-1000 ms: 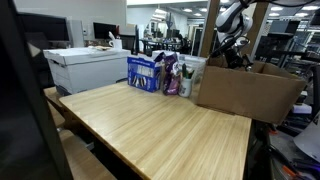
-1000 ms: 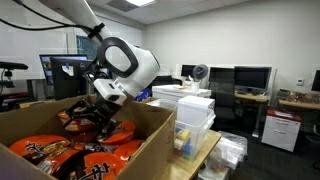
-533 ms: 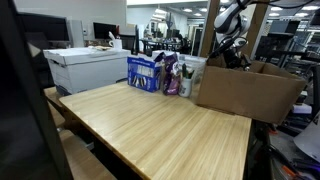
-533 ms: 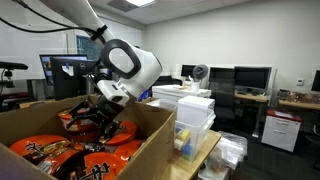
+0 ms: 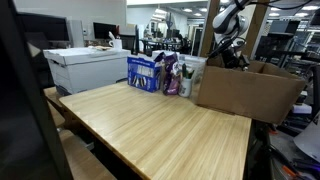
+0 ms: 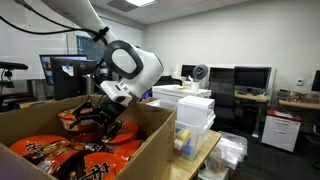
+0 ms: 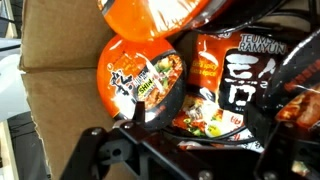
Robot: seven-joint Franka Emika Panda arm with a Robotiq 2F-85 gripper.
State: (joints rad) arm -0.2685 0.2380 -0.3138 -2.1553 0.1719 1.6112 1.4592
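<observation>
Jaws gape over a noodle bowl in the open box.

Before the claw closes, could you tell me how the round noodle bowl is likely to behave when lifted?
The noodle bowl is probably light for its size, going by its instant-noodle label. Its glossy lid looks slippery and may dent. Lying tilted among ramyun packets, it could slide as neighbours shift.

The arm curls down from the upper left, and its hand hangs low, tilted downward, with the black fingers spread wide apart.
</observation>
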